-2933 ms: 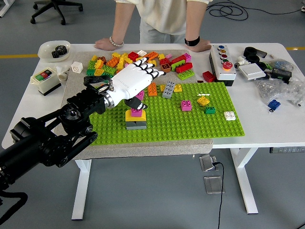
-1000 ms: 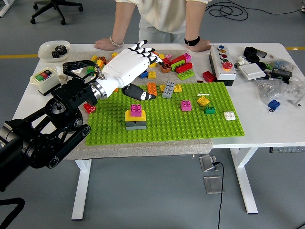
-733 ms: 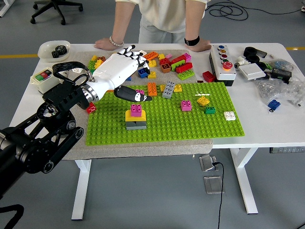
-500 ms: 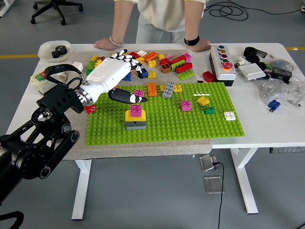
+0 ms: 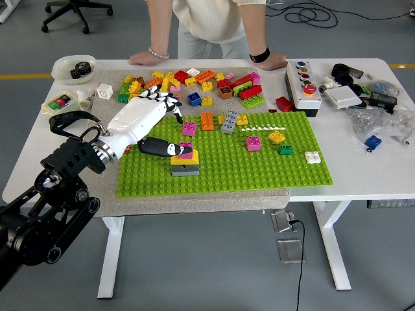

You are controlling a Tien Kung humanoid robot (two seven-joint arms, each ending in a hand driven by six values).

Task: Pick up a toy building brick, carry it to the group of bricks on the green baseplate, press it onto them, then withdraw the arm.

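Observation:
On the green baseplate (image 5: 227, 170) stands a small stack (image 5: 186, 162): a grey brick, a yellow one on it, and a pink brick (image 5: 187, 153) on top. My left hand (image 5: 170, 128), white with black fingertips, hovers just left of the stack. Its fingers are spread and hold nothing. The thumb (image 5: 157, 148) points at the pink brick's left side. A pile of loose bricks (image 5: 194, 81) lies beyond the plate. Single bricks sit on the plate: pink (image 5: 189, 128), orange (image 5: 207, 120), grey (image 5: 229, 122).
A person leans on the far table edge with both hands (image 5: 144, 59) (image 5: 273, 62). A button box (image 5: 303, 84) and bagged parts (image 5: 382, 120) lie at the right. At the left are a bowl (image 5: 72, 67) and a switch box (image 5: 61, 105).
My left hand has drawn back from over the stack, moving left and toward the near edge, and it is higher now. The pink brick stays on the stack.

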